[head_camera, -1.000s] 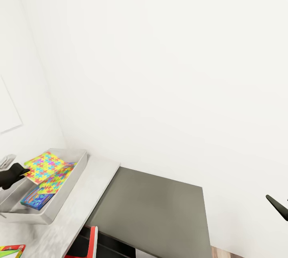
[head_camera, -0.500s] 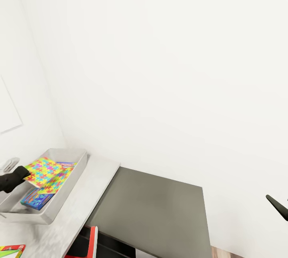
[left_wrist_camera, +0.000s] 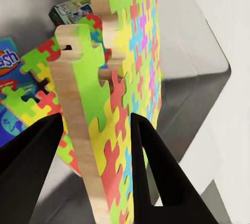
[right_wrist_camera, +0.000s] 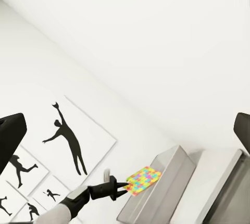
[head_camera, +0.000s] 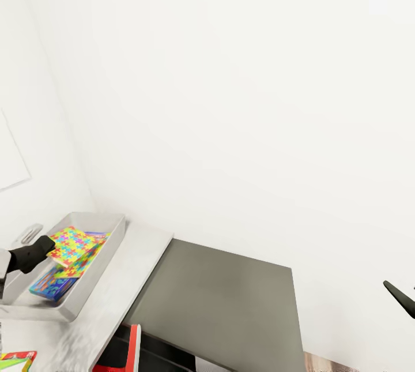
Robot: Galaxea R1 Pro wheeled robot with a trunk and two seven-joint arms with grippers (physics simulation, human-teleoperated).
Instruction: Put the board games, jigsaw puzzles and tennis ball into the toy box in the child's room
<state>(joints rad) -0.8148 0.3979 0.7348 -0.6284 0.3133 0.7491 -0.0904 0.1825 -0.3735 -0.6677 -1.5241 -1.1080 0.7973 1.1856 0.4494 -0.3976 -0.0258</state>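
The jigsaw puzzle (left_wrist_camera: 122,109) is a flat wooden slab, pale plywood at its edge, its face cut into interlocking pieces of green, yellow, red, pink and blue. The left hand (left_wrist_camera: 94,146) is clamped on it, one black finger on each face, and holds it tilted over the toy box (head_camera: 109,248), the far edge dipping inside. From the head camera it reads as a bright speckled square (head_camera: 75,243) at the tip of the left hand (head_camera: 49,245).

Under it in the box lies a second puzzle (head_camera: 80,262) of the same pattern, and beside that a board game (head_camera: 51,286) with a glossy blue cover (part of a word shows in the wrist picture). The box is a plain grey tray with smooth sloped walls and rounded corners. It sits on a pale, faintly mottled counter (head_camera: 124,271) against a white wall.

One dark fingertip of the right hand (head_camera: 400,298) shows at the edge; its fingers (right_wrist_camera: 10,140) stand wide apart, gripping nothing.
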